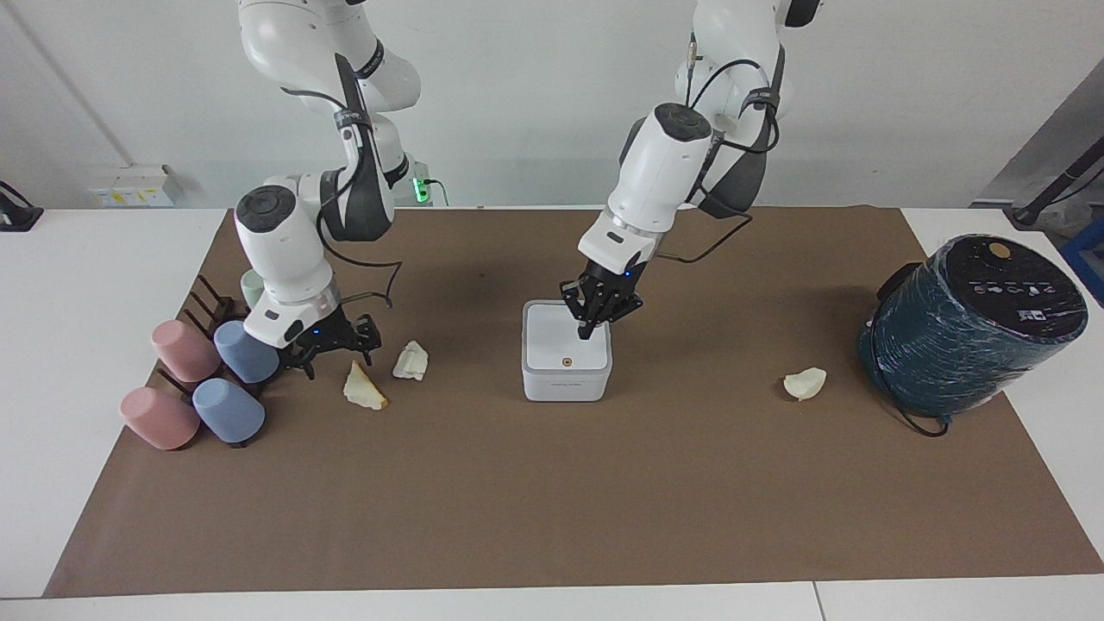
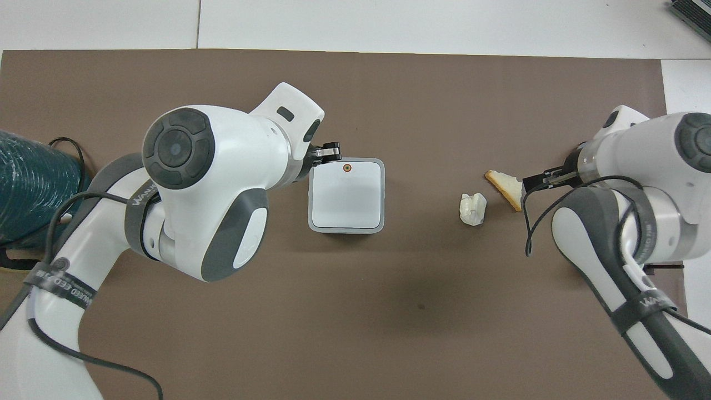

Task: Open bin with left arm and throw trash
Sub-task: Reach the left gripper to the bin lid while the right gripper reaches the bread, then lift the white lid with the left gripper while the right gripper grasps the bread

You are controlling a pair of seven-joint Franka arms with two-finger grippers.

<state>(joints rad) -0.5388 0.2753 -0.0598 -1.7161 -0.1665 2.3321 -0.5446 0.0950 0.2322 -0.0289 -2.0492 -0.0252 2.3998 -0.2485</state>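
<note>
Our bin (image 1: 566, 351) sits mid-mat with its lid down. Our left gripper (image 1: 586, 329), fingertips pinched together on nothing, points down over the lid's corner toward the left arm's end. Beside the bin, toward the right arm's end, lie a crumpled scrap (image 1: 411, 360) and a yellowish wedge (image 1: 363, 387); our right gripper (image 1: 337, 352) hangs spread wide just beside the wedge.

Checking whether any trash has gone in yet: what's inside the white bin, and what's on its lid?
The bin is closed, so its inside is hidden. On the lid, an orange dot shows, and the shut left gripper is over it. Three scraps lie on the mat.
</note>
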